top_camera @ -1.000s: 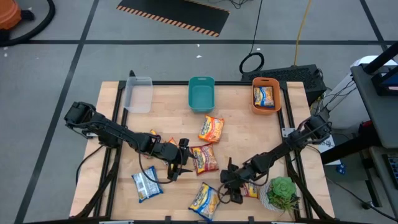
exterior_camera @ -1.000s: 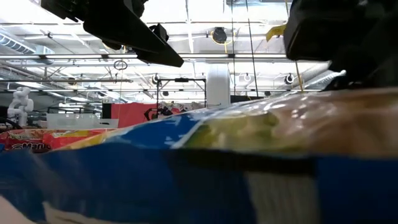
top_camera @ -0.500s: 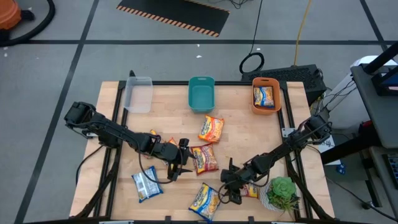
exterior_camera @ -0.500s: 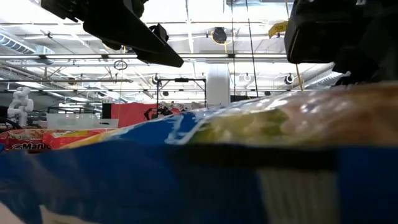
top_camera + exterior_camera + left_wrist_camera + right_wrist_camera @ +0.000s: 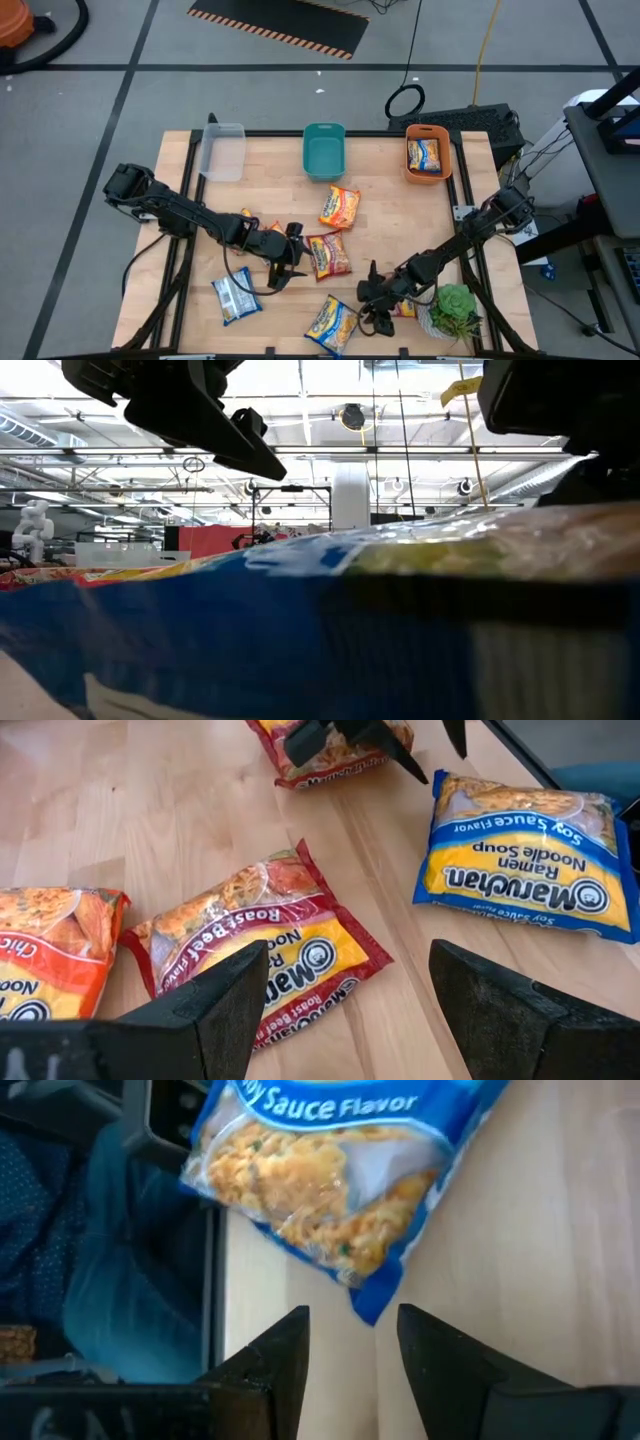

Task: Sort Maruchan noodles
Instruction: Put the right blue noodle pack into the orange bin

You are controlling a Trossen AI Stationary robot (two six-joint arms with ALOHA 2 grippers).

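blue and yellow noodle pack (image 5: pixel 331 322) lies flat near the green plant (image 5: pixel 452 309), on the side toward the left arm. the right gripper (image 5: pixel 372 310) has slid closer to the table's front edge, between pack and plant. its fingers (image 5: pixel 270 1360) are spread and hold nothing. the pack still needs picking up. the left gripper (image 5: pixel 288 272) waits farther from the plant, fingers apart and empty, by the red pack (image 5: pixel 328 253).
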